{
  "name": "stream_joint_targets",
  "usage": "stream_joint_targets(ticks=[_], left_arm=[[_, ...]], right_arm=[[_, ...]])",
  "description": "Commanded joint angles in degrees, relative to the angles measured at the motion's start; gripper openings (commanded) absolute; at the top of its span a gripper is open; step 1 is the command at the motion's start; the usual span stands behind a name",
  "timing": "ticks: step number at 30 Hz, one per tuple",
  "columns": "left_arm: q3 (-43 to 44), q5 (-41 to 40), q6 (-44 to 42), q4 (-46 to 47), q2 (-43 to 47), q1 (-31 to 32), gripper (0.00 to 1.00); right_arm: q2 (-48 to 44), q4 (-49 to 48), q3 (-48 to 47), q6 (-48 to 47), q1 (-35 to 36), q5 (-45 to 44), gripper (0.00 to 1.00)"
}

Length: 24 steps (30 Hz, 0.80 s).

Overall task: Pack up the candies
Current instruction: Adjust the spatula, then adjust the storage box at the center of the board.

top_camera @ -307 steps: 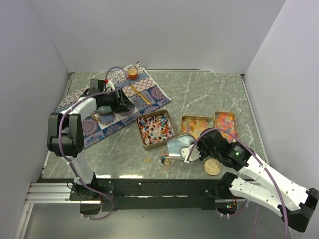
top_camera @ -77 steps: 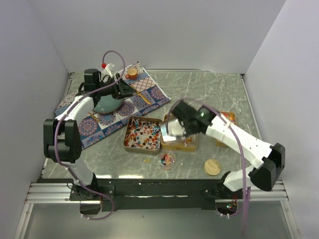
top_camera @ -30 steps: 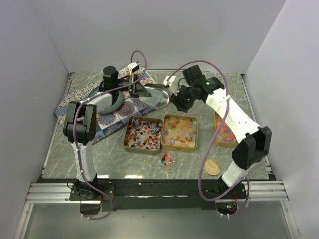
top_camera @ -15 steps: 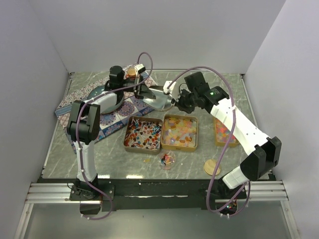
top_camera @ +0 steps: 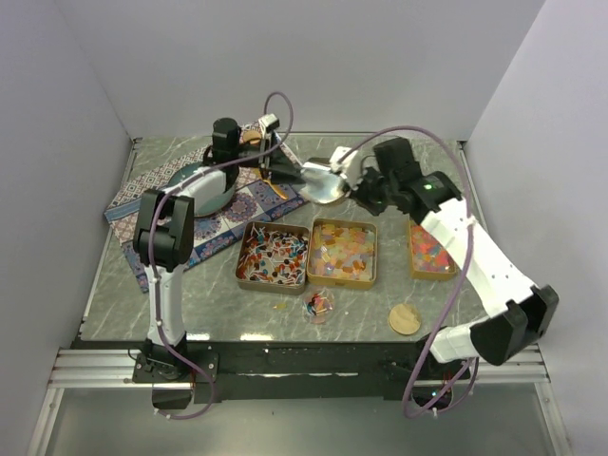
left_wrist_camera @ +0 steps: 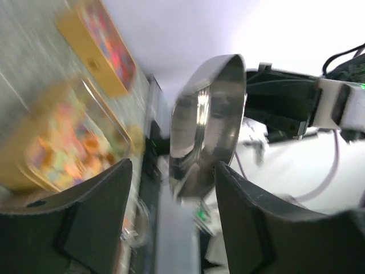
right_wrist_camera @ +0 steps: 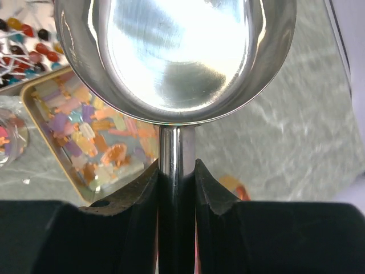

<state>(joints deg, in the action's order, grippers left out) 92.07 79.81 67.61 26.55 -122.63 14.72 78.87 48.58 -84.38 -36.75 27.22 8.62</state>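
Note:
The candies lie in three gold tins: red-white-black ones (top_camera: 273, 255), pale yellow-orange squares (top_camera: 342, 252) and bright pink-orange pieces (top_camera: 432, 249). A few are in a small clear cup (top_camera: 318, 304). My right gripper (top_camera: 366, 190) is shut on the handle of a shiny metal scoop (top_camera: 328, 180) and holds it in the air behind the tins. In the right wrist view the scoop (right_wrist_camera: 177, 51) looks empty, above the pale squares (right_wrist_camera: 97, 137), and the gripper (right_wrist_camera: 177, 171) clamps its handle. My left gripper (top_camera: 285, 169) is open and empty, just left of the scoop (left_wrist_camera: 208, 125); in its wrist view the gripper (left_wrist_camera: 171, 194) faces the scoop.
A patterned cloth (top_camera: 190, 204) lies at the back left with a teal-grey bowl (top_camera: 195, 185) under the left arm. A round cork disc (top_camera: 405, 318) lies near the front right. A loose candy (top_camera: 279, 306) lies beside the cup. White walls close in three sides.
The right gripper carried the scoop from the front tins up to the back, then a little right. The left gripper stretched rightward until it stands beside the scoop.

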Motion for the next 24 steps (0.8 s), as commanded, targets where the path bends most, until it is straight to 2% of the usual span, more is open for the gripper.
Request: stream_joint_targets(ticks=[1,4,5,6,7,8,10,17,21,24], left_arm=[[12.06,-7.36,-11.32,-9.91,0.02,-2.24,0.67],[16.03,-12.73,-15.38,-14.05,-0.68,-2.33,0.68],[17.95,-18.14,-17.76,-16.85,-0.94,-1.81,0.68],[19.18,-20.20,-20.65,-19.23,-1.90,-1.19,0.69],[20.68,-21.79,-28.25,-24.91,-2.61,-0.32,0.69],[25.30,-25.54,-32.16,-28.62,-3.83,2.22,0.70],[29.64,-27.33,-38.06,-32.94,-8.49,4.78,0.70],[42.82,-28.92,-36.86,-29.72,-22.20,16.11,0.70],[42.84,-28.40,-30.09,-20.60,-27.39,20.51,0.72],[43.02,-27.78,-27.46,-17.24,-29.68,24.56,0.71]], right_arm=[[-3.19,3.36,0.61,6.25,-8.49,0.25,0.00],[-4.34,4.77,2.90,8.18,-15.17,-1.94,0.00],[-5.04,5.21,3.08,8.88,-17.27,-2.73,0.00],[-5.56,6.08,3.69,10.20,-18.94,-3.43,0.00],[-6.44,6.44,4.30,10.82,-21.92,-4.83,0.00],[-8.36,6.79,4.92,11.17,-23.08,-5.89,0.00],[-10.74,7.23,6.85,12.31,-26.15,-8.53,0.00],[-18.22,10.39,9.59,17.14,-33.80,-14.51,0.00],[-20.16,12.15,7.22,19.96,-39.08,-17.76,0.00],[-20.69,13.46,5.02,20.14,-42.68,-17.85,0.00]])
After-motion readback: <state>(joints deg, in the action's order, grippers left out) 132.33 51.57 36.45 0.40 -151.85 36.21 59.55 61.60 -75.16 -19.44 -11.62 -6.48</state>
